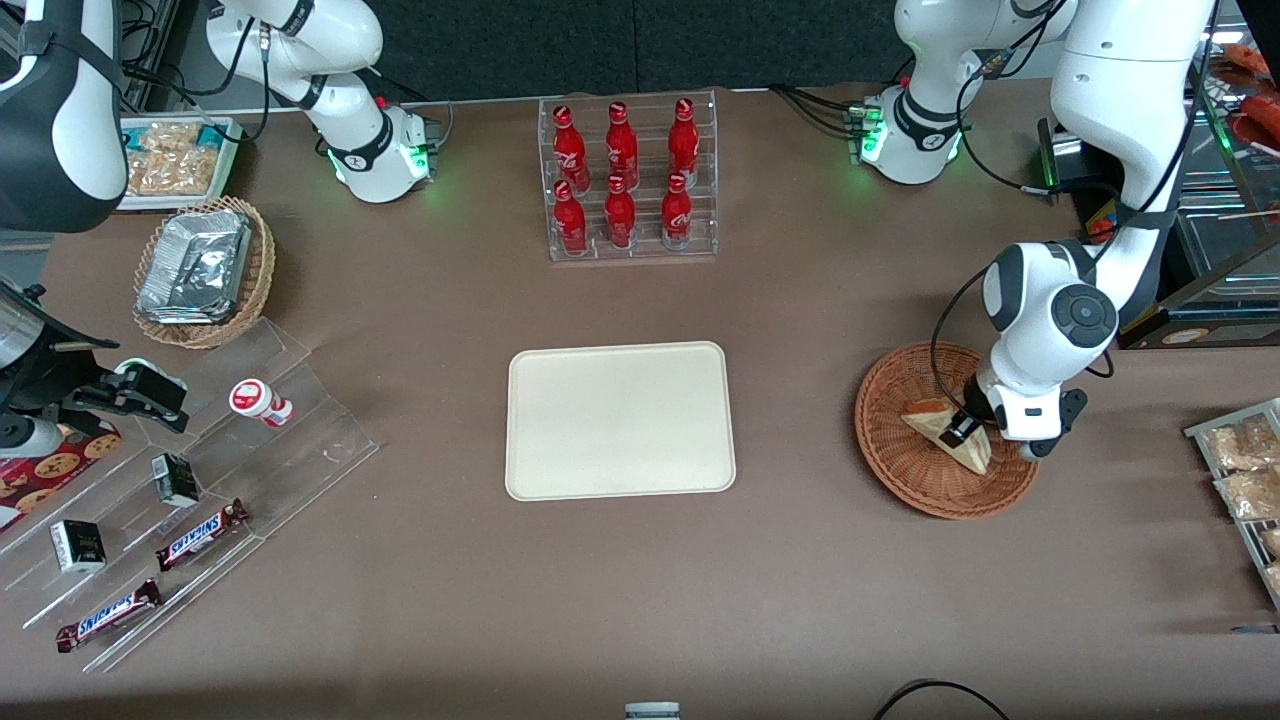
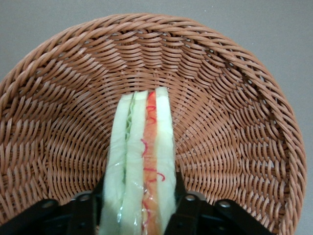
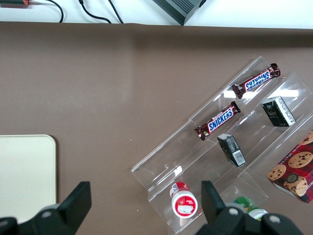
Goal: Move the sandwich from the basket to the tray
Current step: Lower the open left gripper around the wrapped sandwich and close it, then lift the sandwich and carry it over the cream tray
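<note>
The sandwich (image 1: 932, 420), a pale wedge with a red-orange and green filling stripe, lies in the reddish-brown wicker basket (image 1: 890, 470) toward the working arm's end of the table. My left gripper (image 1: 962, 432) is down in the basket with one finger on each side of the sandwich, shut on it. In the left wrist view the sandwich (image 2: 144, 147) stands on edge between the black fingers (image 2: 182, 197), with the gripper (image 2: 141, 198) low over the basket's weave (image 2: 220, 98). The cream tray (image 1: 620, 420) lies bare at the table's middle and also shows in the right wrist view (image 3: 24, 171).
A clear stand of red bottles (image 1: 628, 180) stands farther from the front camera than the tray. A tan basket with foil trays (image 1: 205, 270) and a tiered acrylic stand with candy bars (image 1: 200, 480) lie toward the parked arm's end. Snack packs (image 1: 1245, 470) sit beside the wicker basket.
</note>
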Robot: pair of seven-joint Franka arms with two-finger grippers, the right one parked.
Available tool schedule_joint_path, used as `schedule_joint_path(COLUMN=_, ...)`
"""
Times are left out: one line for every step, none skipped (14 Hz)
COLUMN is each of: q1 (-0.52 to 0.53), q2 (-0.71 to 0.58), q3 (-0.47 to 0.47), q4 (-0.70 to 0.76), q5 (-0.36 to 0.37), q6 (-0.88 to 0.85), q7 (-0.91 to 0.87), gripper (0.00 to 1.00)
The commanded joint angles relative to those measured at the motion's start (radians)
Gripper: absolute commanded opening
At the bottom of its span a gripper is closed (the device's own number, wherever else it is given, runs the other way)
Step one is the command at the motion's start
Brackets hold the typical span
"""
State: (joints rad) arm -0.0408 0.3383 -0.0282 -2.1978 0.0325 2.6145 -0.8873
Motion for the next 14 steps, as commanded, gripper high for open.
schedule_joint_path(q1=0.001, q2=-0.013, q3=-0.003, q4=-0.01, q5=-0.006, q6=0.013, q7=-0.004, gripper=0.0)
schedule_joint_path(q1=0.001, q2=-0.025, q3=-0.003, q4=-0.008, q5=-0.005, q6=0.007, q7=0.01, gripper=0.0)
schedule_joint_path(q1=-0.001, q2=-0.048, q3=-0.003, q4=-0.007, q5=-0.003, q6=-0.01, q7=0.03, gripper=0.0)
schedule_joint_path(q1=-0.005, q2=-0.083, q3=-0.006, q4=-0.002, q5=-0.003, q6=-0.055, q7=0.072, gripper=0.0)
schedule_joint_path(q1=-0.008, q2=-0.116, q3=-0.009, q4=0.015, q5=-0.003, q6=-0.115, q7=0.102, gripper=0.0)
schedule_joint_path(q1=-0.019, q2=-0.139, q3=-0.027, q4=0.054, q5=-0.003, q6=-0.198, q7=0.117, gripper=0.0)
schedule_joint_path(q1=-0.027, q2=-0.153, q3=-0.057, q4=0.11, q5=-0.002, q6=-0.288, q7=0.131, gripper=0.0)
schedule_joint_path(q1=-0.028, q2=-0.153, q3=-0.082, q4=0.172, q5=-0.002, q6=-0.382, q7=0.16, gripper=0.0)
schedule_joint_path(q1=-0.028, q2=-0.15, q3=-0.122, q4=0.25, q5=-0.002, q6=-0.487, q7=0.2, gripper=0.0)
schedule_joint_path(q1=-0.028, q2=-0.142, q3=-0.168, q4=0.315, q5=-0.002, q6=-0.566, q7=0.227, gripper=0.0)
schedule_joint_path(q1=-0.028, q2=-0.136, q3=-0.22, q4=0.358, q5=-0.002, q6=-0.609, q7=0.229, gripper=0.0)
schedule_joint_path(q1=-0.028, q2=-0.133, q3=-0.277, q4=0.383, q5=-0.002, q6=-0.62, q7=0.222, gripper=0.0)
schedule_joint_path(q1=-0.028, q2=-0.124, q3=-0.321, q4=0.403, q5=-0.002, q6=-0.62, q7=0.212, gripper=0.0)
schedule_joint_path(q1=-0.039, q2=-0.105, q3=-0.369, q4=0.424, q5=-0.002, q6=-0.619, q7=0.211, gripper=0.0)
